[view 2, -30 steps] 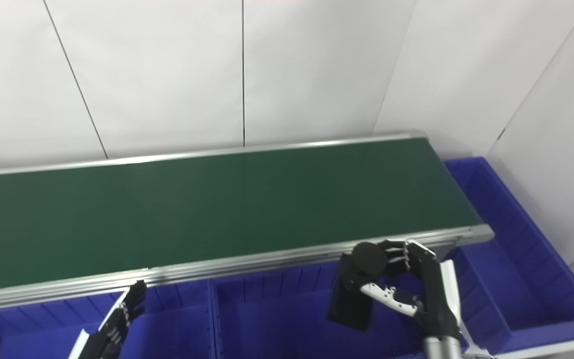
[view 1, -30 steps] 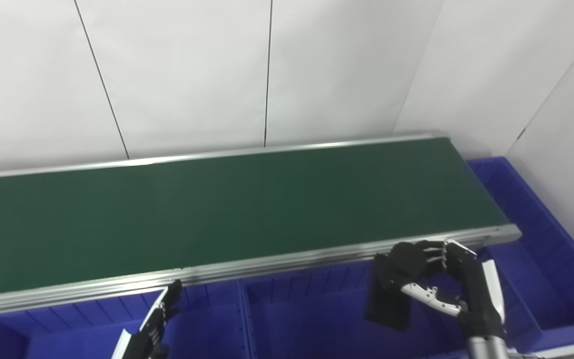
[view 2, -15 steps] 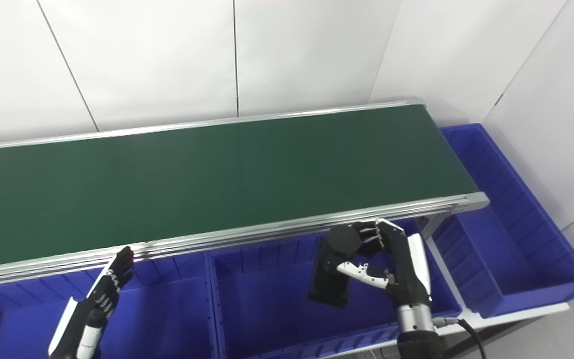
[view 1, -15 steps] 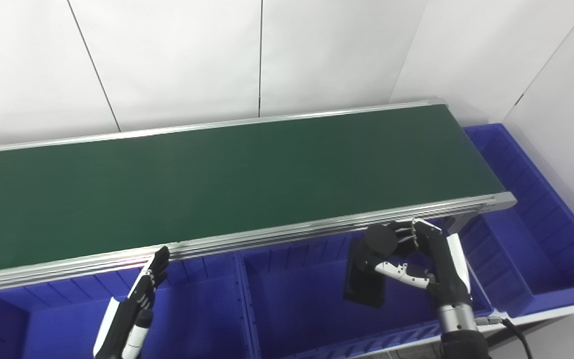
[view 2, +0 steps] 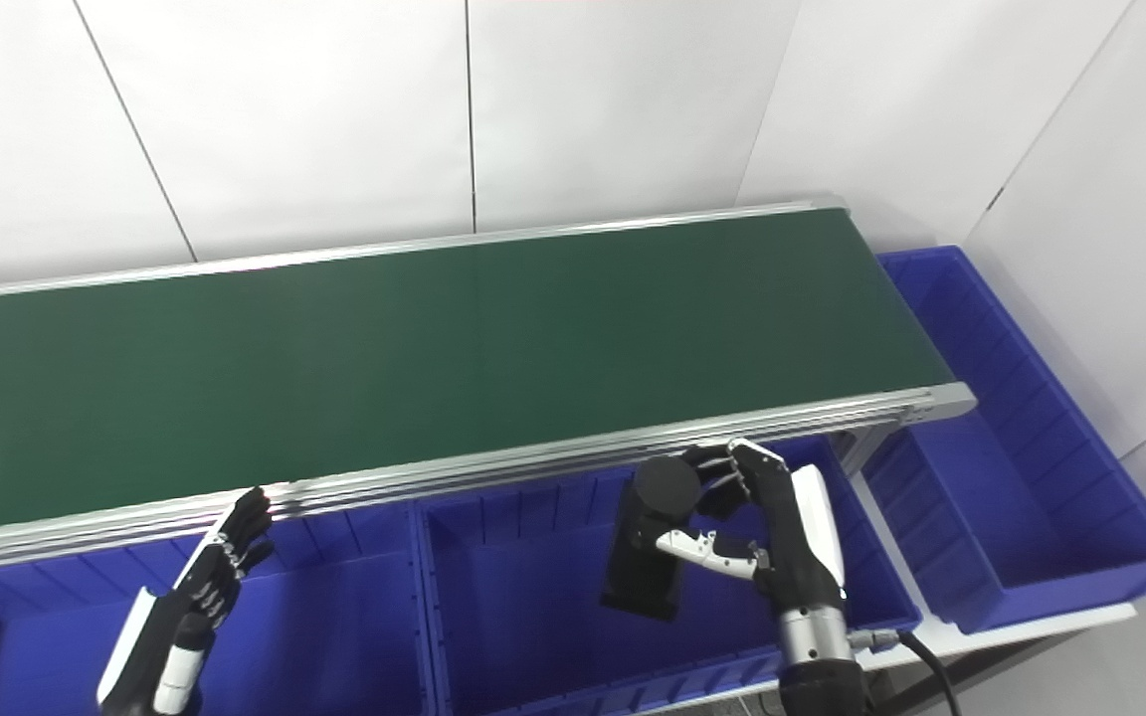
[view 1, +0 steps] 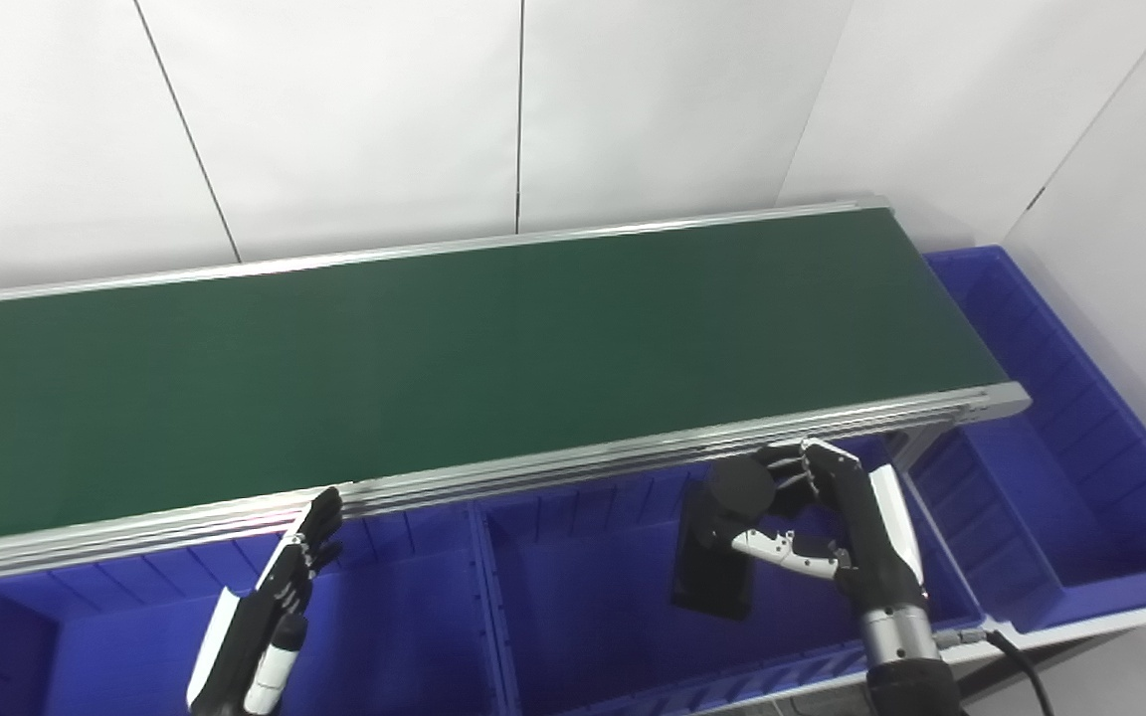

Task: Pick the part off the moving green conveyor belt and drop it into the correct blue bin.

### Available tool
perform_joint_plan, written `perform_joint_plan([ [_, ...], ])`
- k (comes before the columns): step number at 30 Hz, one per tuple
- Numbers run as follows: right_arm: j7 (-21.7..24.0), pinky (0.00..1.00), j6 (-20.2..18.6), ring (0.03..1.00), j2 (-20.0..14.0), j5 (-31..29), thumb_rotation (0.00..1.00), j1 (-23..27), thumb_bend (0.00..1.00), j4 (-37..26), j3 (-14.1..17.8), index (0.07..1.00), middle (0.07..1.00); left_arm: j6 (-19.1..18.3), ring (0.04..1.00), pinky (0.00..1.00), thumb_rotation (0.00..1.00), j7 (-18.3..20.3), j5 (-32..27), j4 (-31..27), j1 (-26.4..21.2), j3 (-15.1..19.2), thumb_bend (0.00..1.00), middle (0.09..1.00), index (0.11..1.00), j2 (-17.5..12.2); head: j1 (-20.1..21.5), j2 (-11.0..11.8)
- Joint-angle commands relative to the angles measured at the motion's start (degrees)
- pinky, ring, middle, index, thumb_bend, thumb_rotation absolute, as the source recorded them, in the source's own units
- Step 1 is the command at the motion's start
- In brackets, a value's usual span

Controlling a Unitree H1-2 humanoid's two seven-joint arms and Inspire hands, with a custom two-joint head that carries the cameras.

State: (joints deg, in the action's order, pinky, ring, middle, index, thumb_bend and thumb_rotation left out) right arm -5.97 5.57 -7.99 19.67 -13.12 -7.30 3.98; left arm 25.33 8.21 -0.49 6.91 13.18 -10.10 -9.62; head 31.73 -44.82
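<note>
My right hand (view 1: pixel 837 527) is shut on a black part (view 1: pixel 717 552), a flat rectangular body with a round knob at its top. It hangs upright over the middle blue bin (view 1: pixel 583 636), just below the conveyor's near rail. The green conveyor belt (view 1: pixel 434 358) carries nothing that I can see. My left hand (view 1: pixel 270 607) is open, its fingers stretched out flat over the left blue bin (view 1: pixel 86 646), pointing toward the rail.
A third blue bin (view 1: pixel 1060 477) stands past the belt's right end. The aluminium rail (view 1: pixel 533 467) runs along the belt's near side, right above the bins. White wall panels stand behind the belt and to the right.
The camera tilted down between the oldest frames and the later ones. Since then my right hand has carried the black part a little to the left over the middle bin. The left hand is nearly unchanged.
</note>
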Motion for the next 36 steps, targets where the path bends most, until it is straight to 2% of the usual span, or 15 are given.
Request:
perform_joint_plan([
  [1,-0.41,0.37,1.37,0.400,-0.44,-0.34,0.00,0.38,0.51,-1.40,0.04,0.545,0.492,1.33,0.961,0.92,1.00,0.61,0.24,-1.88,-0.28,0.47,0.83,0.966,0.947,-0.18,0.07,-0.10],
  [5,0.08,0.38,0.45,0.414,-0.70,-0.08,0.00,0.33,0.51,-1.61,-0.18,0.535,0.503,1.47,0.961,0.93,1.00,0.76,0.16,-1.81,-0.24,0.44,0.83,0.965,0.945,-0.02,-0.37,-0.29],
  [6,0.28,0.41,0.24,0.473,-0.87,0.04,0.00,0.26,0.52,-1.72,-0.25,0.513,0.501,1.49,0.960,0.93,1.00,0.76,0.23,-1.87,-0.22,0.44,0.82,0.965,0.944,0.00,-0.37,-0.29],
  [7,0.40,0.46,0.22,0.538,-0.99,0.10,0.09,0.20,0.52,-1.76,-0.28,0.503,0.583,1.49,0.960,0.92,1.00,0.80,0.21,-1.90,-0.21,0.43,0.82,0.965,0.944,0.01,-0.37,-0.28],
  [8,0.43,0.51,0.43,0.578,-1.08,0.03,0.12,0.15,0.52,-1.71,-0.29,0.500,0.625,1.50,0.960,0.93,1.00,0.84,0.19,-1.94,-0.21,0.41,0.82,0.966,0.945,0.03,-0.37,-0.28],
  [9,0.45,0.56,0.71,0.620,-1.14,-0.10,0.17,0.09,0.68,-1.67,-0.29,0.585,0.665,1.49,0.961,0.93,1.00,0.88,0.16,-1.96,-0.20,0.40,0.82,0.967,0.945,0.04,-0.39,-0.30],
  [10,0.47,0.59,0.88,0.648,-1.17,-0.20,0.22,0.04,0.78,-1.67,-0.29,0.643,0.698,1.49,0.962,0.93,1.00,0.90,0.16,-1.99,-0.17,0.39,0.83,0.968,0.946,0.05,-0.46,-0.26],
  [12,0.50,0.62,1.00,0.673,-1.21,-0.34,0.26,-0.11,0.84,-1.79,-0.25,0.683,0.721,1.45,0.962,0.93,1.00,0.88,0.18,-2.14,-0.04,0.39,0.82,0.967,0.946,0.10,-0.58,-0.35],
  [18,0.11,0.63,1.56,0.694,-1.27,-0.26,0.29,-0.18,0.86,-1.56,-0.21,0.690,0.723,1.52,0.960,0.92,1.00,1.06,-0.01,-2.25,0.02,0.52,0.80,0.966,0.945,0.31,-0.71,-0.37],
  [31,0.53,0.64,1.56,0.701,-1.09,-1.50,0.31,-0.38,0.88,-1.98,-0.39,0.706,0.725,1.50,0.956,0.92,1.00,1.15,0.39,-2.35,0.06,0.81,0.81,0.966,0.945,0.51,-1.20,-0.55],
  [33,1.03,0.65,1.13,0.694,-0.78,-2.14,0.33,-0.59,0.89,-3.22,-0.65,0.708,0.722,1.47,0.957,0.92,1.00,1.12,0.66,-2.38,0.07,0.80,0.82,0.966,0.945,0.48,-1.20,-0.55],
  [36,2.72,0.64,1.70,0.689,-0.27,-4.77,0.35,-0.94,0.91,-6.03,-1.82,0.711,0.726,1.52,0.956,0.92,1.00,1.16,0.48,-2.28,0.14,0.89,0.82,0.965,0.943,0.51,-3.43,-0.86],
])
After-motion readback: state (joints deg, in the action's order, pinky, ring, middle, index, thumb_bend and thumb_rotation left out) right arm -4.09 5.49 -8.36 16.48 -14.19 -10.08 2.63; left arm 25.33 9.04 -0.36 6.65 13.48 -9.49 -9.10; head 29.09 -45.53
